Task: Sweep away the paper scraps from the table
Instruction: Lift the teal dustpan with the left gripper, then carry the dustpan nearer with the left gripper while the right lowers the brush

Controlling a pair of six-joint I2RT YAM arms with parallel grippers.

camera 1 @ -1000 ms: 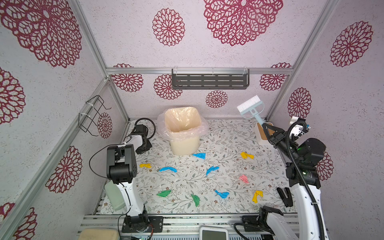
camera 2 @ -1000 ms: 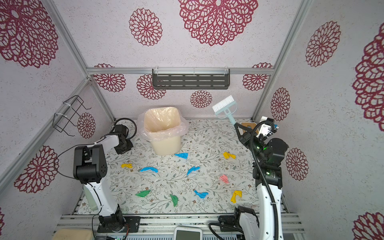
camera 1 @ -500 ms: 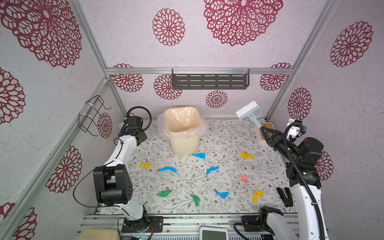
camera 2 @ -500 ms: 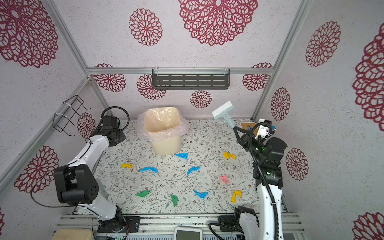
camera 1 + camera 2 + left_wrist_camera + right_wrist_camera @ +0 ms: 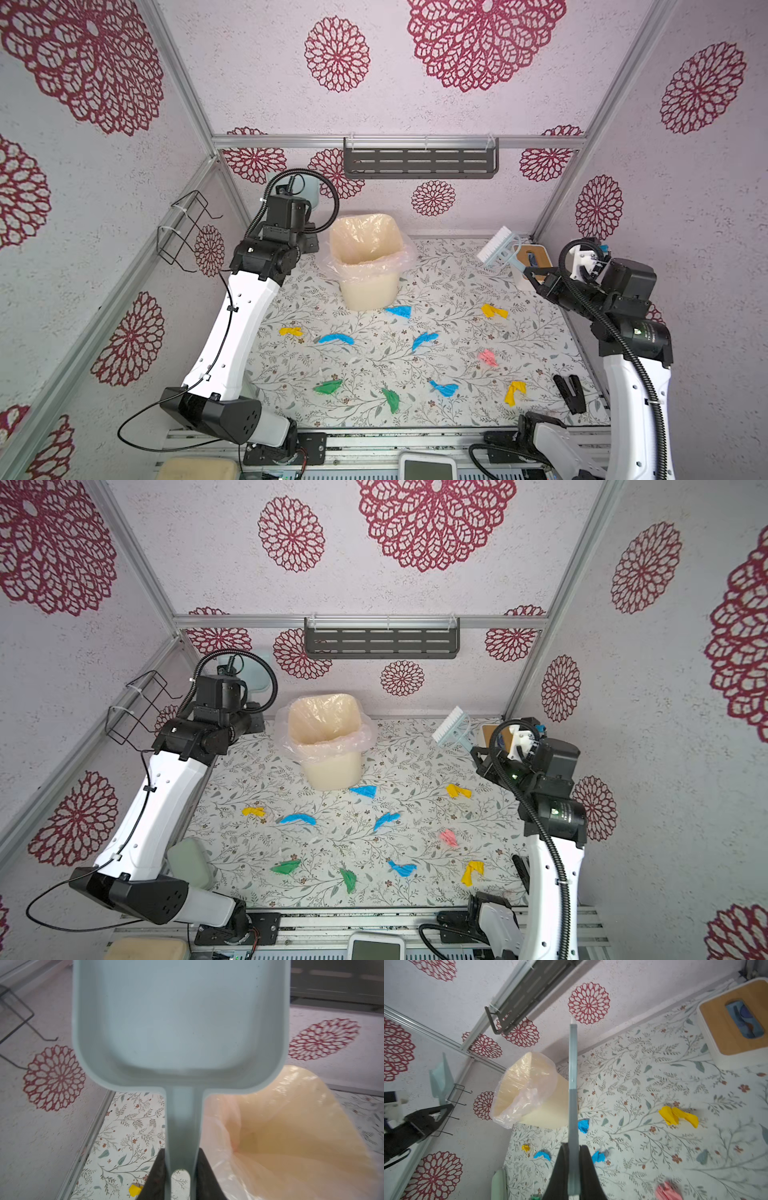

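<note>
1. The left gripper (image 5: pixel 181 1167) gripped the dustpan (image 5: pixel 178 1022) by its handle, beside the bin (image 5: pixel 368 266).
2. The right gripper (image 5: pixel 573 1159) clasped the brush (image 5: pixel 496 251) by its handle (bristle head raised).
3. The paper scraps (image 5: pixel 398 311) lay scattered over the table (image 5: pixel 457 286), in front of the bin.

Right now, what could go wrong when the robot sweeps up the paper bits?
The dustpan, shut in the left gripper, hangs beside the bin; lowering it might snag the plastic liner. The brush in the right gripper could flick light paper scraps off the table.
</note>
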